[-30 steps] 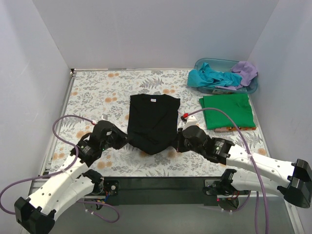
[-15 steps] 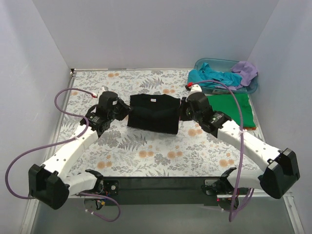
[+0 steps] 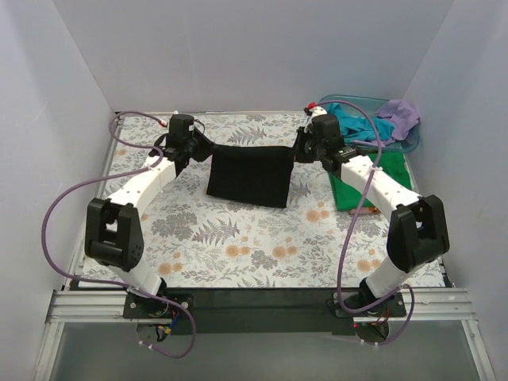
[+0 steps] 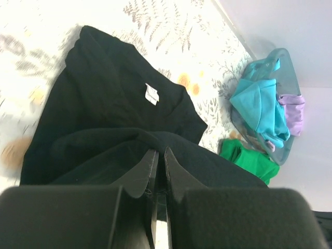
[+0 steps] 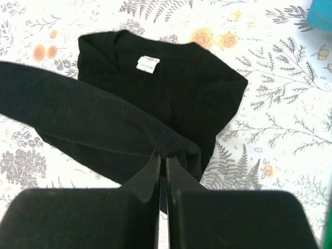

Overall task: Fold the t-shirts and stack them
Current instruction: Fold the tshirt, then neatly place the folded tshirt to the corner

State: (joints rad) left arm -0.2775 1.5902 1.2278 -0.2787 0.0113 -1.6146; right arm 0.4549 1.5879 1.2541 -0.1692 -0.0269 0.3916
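The black t-shirt (image 3: 250, 175) lies mid-table, its lower half lifted and carried over toward the collar. My left gripper (image 3: 208, 148) is shut on its left hem corner, my right gripper (image 3: 297, 148) on its right hem corner, both above the shirt's far end. In the left wrist view the left gripper (image 4: 160, 151) pinches black cloth (image 4: 114, 104), with the collar label beyond. In the right wrist view the right gripper (image 5: 163, 154) pinches the black t-shirt's hem corner. A folded bright green t-shirt (image 3: 379, 178) lies at the right. Teal (image 3: 349, 125) and lilac (image 3: 399, 115) t-shirts sit in the tub.
The translucent blue tub (image 3: 409, 143) stands at the far right corner, also in the left wrist view (image 4: 290, 67). The floral table cover (image 3: 238, 246) ends at white walls on three sides. Purple cables loop from both arms.
Both grippers have carried the black t-shirt's hem from the near side up and over to the far collar end, folding the shirt in half; both arms are now stretched far out.
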